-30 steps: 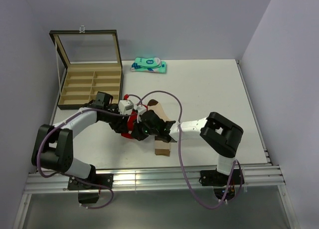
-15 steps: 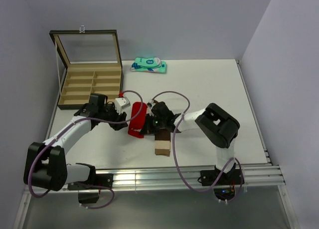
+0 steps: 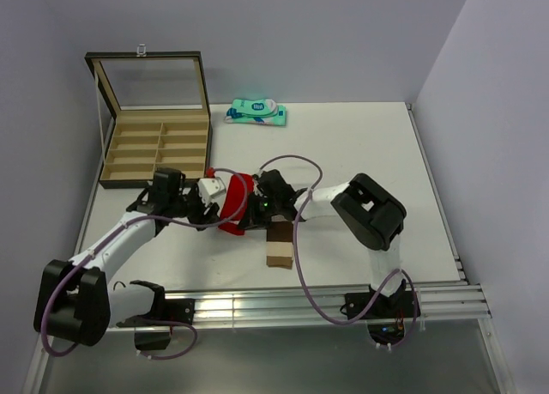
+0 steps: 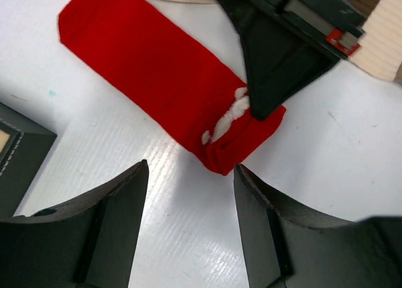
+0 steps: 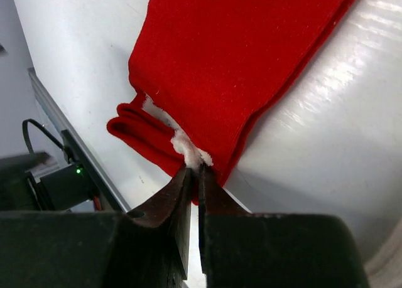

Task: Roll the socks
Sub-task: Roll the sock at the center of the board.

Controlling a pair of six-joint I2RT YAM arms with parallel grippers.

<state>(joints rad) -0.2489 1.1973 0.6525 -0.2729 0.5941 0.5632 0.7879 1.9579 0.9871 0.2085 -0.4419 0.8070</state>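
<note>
There are two socks, one box (image 3: 154,149) with its lid up, one teal packet (image 3: 256,112) and two hands on the white bench (image 3: 377,154). The red sock (image 3: 236,203) lies mid-bench between the hands. The beige sock (image 3: 279,248) lies just to its right, nearer the front edge, its far end hidden under the right arm. The left hand (image 4: 190,169) is spread wide and holds nothing, its fingers (image 4: 113,231) framing the red sock's folded end without gripping it. The right hand (image 5: 195,175) is pinched tight on that same folded end, where a bit of white shows. A second ago the left hand was pressed in over the red sock against the right hand; it has since lifted a little and spread wider, leaving more of the red sock in view, while the beige sock has stayed put
</note>
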